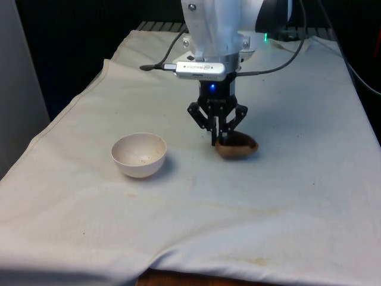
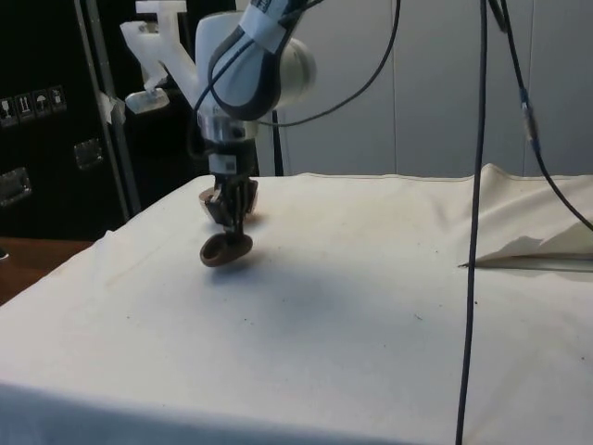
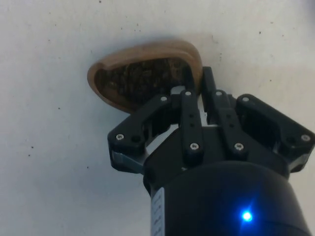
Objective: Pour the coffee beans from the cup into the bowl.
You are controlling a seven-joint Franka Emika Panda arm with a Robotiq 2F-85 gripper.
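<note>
The fingers (image 3: 189, 81) pinch the rim of the brown cup (image 1: 237, 146), which holds dark beans (image 3: 138, 81). The cup is at mid-table, with the white bowl (image 1: 139, 154) well apart to the front view's left.

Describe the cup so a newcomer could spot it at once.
Start at the white cloth over the table, then find the black gripper hanging near its middle. The cup sits under it, its rim pinched in the jaws. It is small, brown, wooden-looking and full of dark beans, unlike the white bowl on the front view's left.
</note>
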